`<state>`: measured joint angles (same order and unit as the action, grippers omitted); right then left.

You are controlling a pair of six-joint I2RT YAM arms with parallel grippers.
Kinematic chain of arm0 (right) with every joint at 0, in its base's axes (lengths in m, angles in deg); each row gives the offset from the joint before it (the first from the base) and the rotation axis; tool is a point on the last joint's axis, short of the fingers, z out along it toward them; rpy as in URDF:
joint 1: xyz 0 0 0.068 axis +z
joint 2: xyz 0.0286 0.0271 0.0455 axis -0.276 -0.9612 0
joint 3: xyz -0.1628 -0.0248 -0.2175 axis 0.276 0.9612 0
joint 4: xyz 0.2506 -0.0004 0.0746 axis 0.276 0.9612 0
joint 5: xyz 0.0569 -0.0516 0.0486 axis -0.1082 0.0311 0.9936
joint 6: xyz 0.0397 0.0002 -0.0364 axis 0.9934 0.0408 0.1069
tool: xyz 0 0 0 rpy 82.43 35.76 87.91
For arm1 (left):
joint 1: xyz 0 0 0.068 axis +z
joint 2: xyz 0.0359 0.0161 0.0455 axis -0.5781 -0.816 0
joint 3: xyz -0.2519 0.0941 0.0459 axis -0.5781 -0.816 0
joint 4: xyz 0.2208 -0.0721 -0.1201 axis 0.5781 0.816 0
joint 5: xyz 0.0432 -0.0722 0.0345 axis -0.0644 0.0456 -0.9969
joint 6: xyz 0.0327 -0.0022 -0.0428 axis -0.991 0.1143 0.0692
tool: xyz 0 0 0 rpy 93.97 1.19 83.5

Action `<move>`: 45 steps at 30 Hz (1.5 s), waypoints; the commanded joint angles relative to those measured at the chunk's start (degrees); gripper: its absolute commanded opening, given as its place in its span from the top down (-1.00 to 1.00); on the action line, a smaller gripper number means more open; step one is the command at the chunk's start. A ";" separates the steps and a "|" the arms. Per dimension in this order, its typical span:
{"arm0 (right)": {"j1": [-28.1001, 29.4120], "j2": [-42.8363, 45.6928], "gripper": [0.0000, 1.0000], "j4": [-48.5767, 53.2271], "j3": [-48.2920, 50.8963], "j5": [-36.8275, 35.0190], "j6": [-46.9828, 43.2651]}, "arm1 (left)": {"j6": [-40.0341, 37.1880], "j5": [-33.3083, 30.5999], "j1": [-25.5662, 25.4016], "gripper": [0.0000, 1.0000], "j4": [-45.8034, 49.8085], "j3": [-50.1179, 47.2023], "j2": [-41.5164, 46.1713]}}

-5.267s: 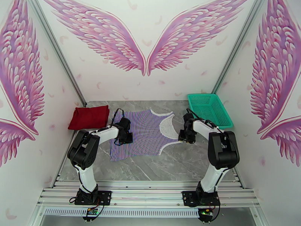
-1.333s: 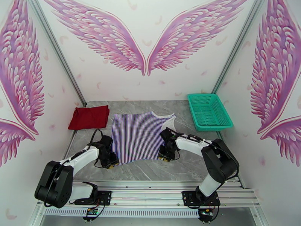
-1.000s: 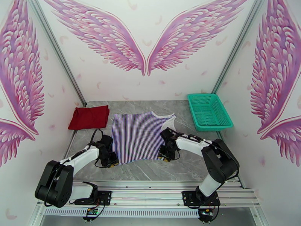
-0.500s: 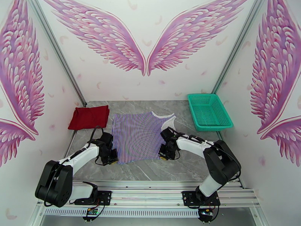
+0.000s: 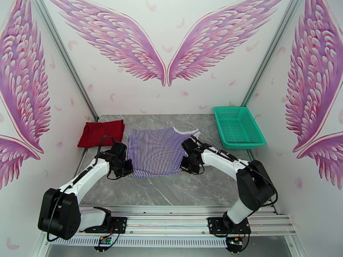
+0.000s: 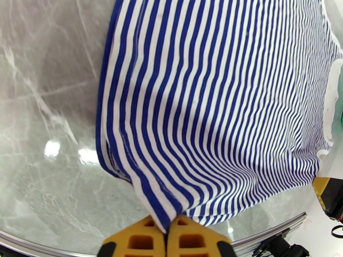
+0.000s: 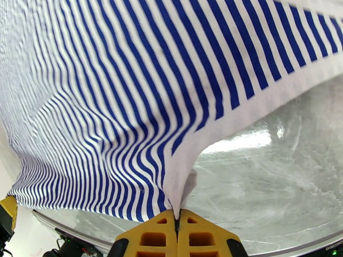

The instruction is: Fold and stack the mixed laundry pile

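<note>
near hem of the striped shirt [image 5: 155,151] has moved up-frame since a second ago, lifted off the bench [image 5: 171,191]. left jaws are pinched shut on its lower-left corner, right jaws on its lower-right. shirt sits centre frame; red t-shirt [image 5: 101,132] lies folded at upper left. bottom-to-top fold looks under way.

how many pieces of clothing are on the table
2. A folded dark red T-shirt lies at the far left; a striped shirt lies in the middle, near corners pinched by the left gripper and right gripper. Nothing seems hidden.
</note>
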<state>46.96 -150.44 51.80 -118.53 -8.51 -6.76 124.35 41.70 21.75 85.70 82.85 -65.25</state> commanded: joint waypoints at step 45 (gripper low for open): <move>-10.06 -32.71 0.34 12.33 -41.66 0.83 -19.65 | -6.91 -4.06 8.10 0.19 1.57 29.80 -24.70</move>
<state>37.69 -183.12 62.21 -158.07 -8.59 -24.79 122.23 38.94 31.13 82.95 109.10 -92.83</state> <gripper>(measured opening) 0.324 0.411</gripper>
